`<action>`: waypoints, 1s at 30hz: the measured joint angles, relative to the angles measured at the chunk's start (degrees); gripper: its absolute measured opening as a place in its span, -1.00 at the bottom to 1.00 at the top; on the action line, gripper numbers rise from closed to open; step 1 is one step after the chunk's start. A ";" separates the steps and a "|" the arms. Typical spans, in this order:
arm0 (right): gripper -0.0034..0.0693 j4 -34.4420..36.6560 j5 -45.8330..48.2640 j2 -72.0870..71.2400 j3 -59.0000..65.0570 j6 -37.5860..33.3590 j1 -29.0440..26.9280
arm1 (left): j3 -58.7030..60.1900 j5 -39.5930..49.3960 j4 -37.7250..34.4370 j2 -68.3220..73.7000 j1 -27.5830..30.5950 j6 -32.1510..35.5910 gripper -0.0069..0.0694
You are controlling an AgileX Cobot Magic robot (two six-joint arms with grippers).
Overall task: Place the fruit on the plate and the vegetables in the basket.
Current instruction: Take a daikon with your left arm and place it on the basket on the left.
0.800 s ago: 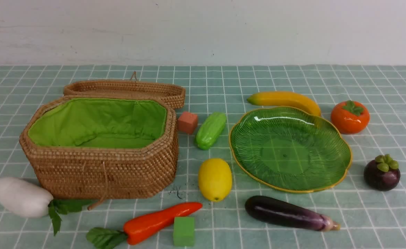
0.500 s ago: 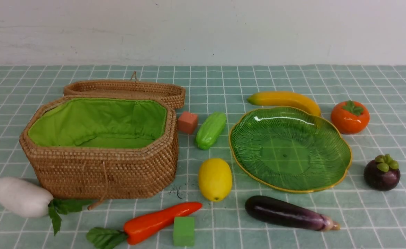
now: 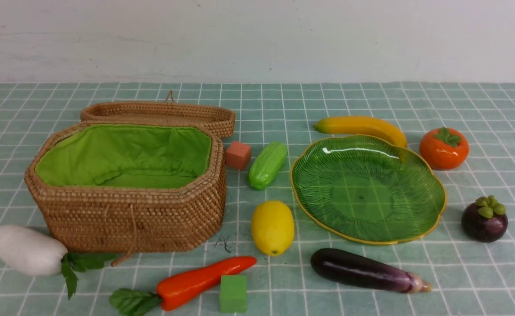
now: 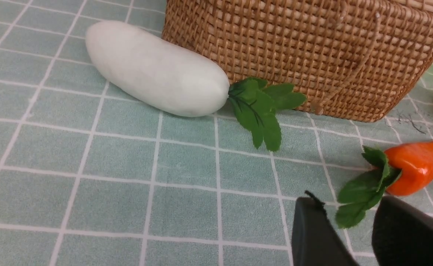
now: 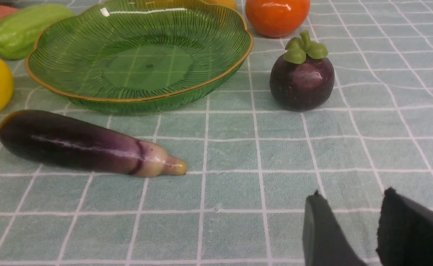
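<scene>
**A:** What's on my front view?

**B:** Left of centre is the wicker basket (image 3: pixel 130 215), lid back and green lining showing. The ribbed green plate (image 3: pixel 367 188) is right of centre. The banana (image 3: pixel 362 126), persimmon (image 3: pixel 443 149), mangosteen (image 3: pixel 484 220) and lemon (image 3: pixel 272 227) ring it. The cucumber (image 3: pixel 267 165) lies between basket and plate. The radish (image 3: pixel 27 250), carrot (image 3: pixel 196 283) and eggplant (image 3: pixel 362 271) lie along the bottom.

**A:** Obstacles?

**B:** A green cube (image 3: pixel 233 293) sits just beside the carrot.

**A:** Fingers?

**B:** On my left gripper (image 4: pixel 347 201) and right gripper (image 5: pixel 353 192) they're apart, holding nothing.
</scene>
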 joint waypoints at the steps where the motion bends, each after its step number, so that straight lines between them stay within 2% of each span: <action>1: -0.25 0.00 0.00 0.00 0.00 0.00 0.00 | 0.00 -0.48 0.37 0.00 0.00 0.00 -0.19; 4: -0.25 0.00 0.00 0.00 0.00 0.00 0.00 | 0.00 -5.51 -0.91 0.00 0.00 -2.08 -0.19; 13: -0.25 -0.05 0.00 0.00 0.00 0.00 0.00 | 0.00 -22.66 -17.24 0.00 0.00 -14.66 -0.19; 16: -0.24 -0.05 0.00 0.00 0.00 0.00 0.00 | 0.00 -24.09 -20.88 0.00 0.00 -16.90 -0.23; 19: -0.24 -0.11 0.00 0.00 0.00 0.00 0.00 | -1.43 -18.91 -21.70 0.00 0.00 -17.27 -0.41; 20: -0.24 -0.52 -0.02 0.00 0.00 0.00 0.00 | -3.52 -14.83 -21.29 0.44 0.00 -16.72 -0.58; 21: -0.24 -0.70 -0.07 0.00 0.00 0.00 0.00 | -4.25 -14.22 -21.28 0.79 0.00 -16.45 -0.60; 23: -0.24 -2.86 -1.01 0.00 0.12 0.00 0.00 | -9.30 -6.30 -20.07 4.36 0.00 -13.40 -0.85; 24: -0.24 -3.12 -1.37 0.00 0.17 0.21 0.00 | -10.65 -5.08 -19.94 5.62 0.00 -12.35 -0.85; 26: -0.24 0.01 -4.36 0.00 0.56 4.71 0.00 | -16.00 2.81 -19.40 11.47 0.00 -7.99 -0.85; 28: -0.24 2.62 -5.60 0.00 0.56 7.50 0.00 | -18.06 5.71 -19.29 14.16 0.00 -6.45 -0.85; 30: -0.24 9.17 -8.73 0.00 0.56 14.22 0.00 | -22.43 12.09 -19.06 21.25 0.00 -3.42 -0.85</action>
